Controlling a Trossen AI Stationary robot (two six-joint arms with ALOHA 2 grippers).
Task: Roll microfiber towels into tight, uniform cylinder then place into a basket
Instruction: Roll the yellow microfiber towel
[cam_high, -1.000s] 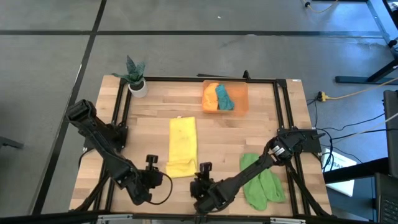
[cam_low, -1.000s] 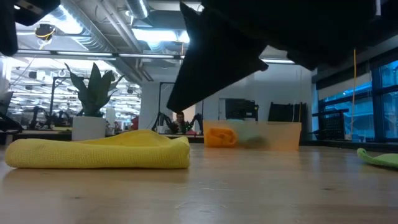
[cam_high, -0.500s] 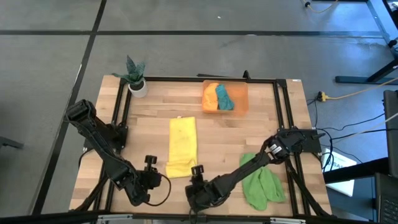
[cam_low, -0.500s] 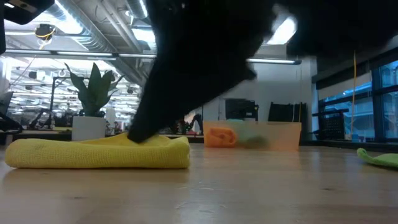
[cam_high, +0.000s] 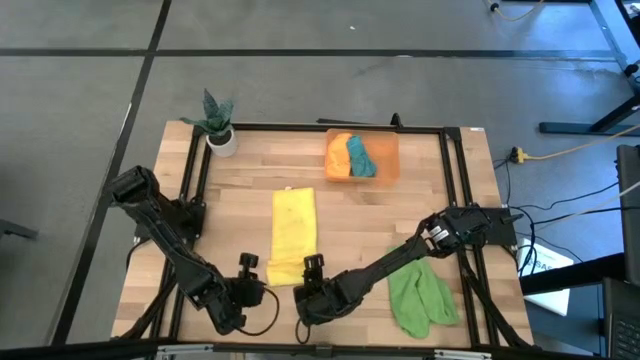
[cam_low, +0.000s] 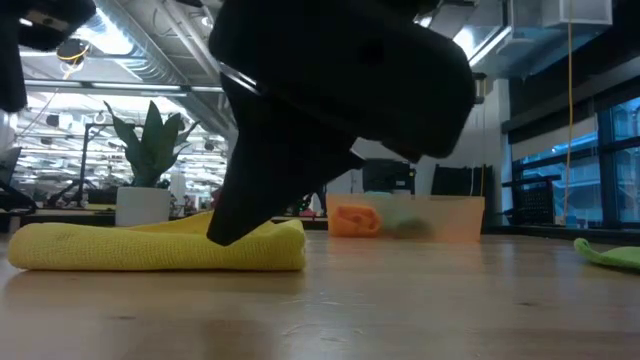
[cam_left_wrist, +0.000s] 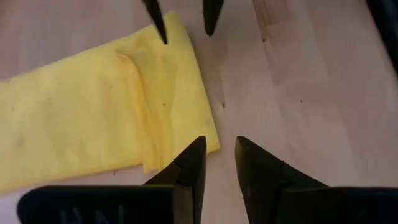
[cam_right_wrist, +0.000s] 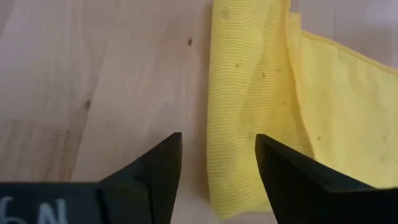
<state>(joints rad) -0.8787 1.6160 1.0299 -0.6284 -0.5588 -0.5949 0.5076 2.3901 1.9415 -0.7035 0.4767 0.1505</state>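
Both pincers, left (cam_high: 247, 274) and right (cam_high: 309, 276), stand apart at the yellow towel's (cam_high: 293, 232) near end; orange and teal towels fill the basket (cam_high: 385, 160), green towel (cam_high: 420, 296) waits.

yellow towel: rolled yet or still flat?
Flat, not rolled. The yellow microfiber towel lies as a long folded strip on the wooden table; only its near end is doubled over.

Light wooden plank worktop (cam_high: 240, 195) with a black metal frame, on a grey concrete floor (cam_high: 300, 85) marked with dark lines. White pot with a green spiky plant (cam_high: 217, 124) at the far left corner. Yellow cable (cam_high: 560, 152) on the floor to the right. Low view: open hall, exposed ceiling ducts (cam_low: 150, 55), strip lights (cam_low: 110, 40), blue-tinted windows (cam_low: 575, 170) on the right, dark monitors (cam_low: 390, 178) behind.
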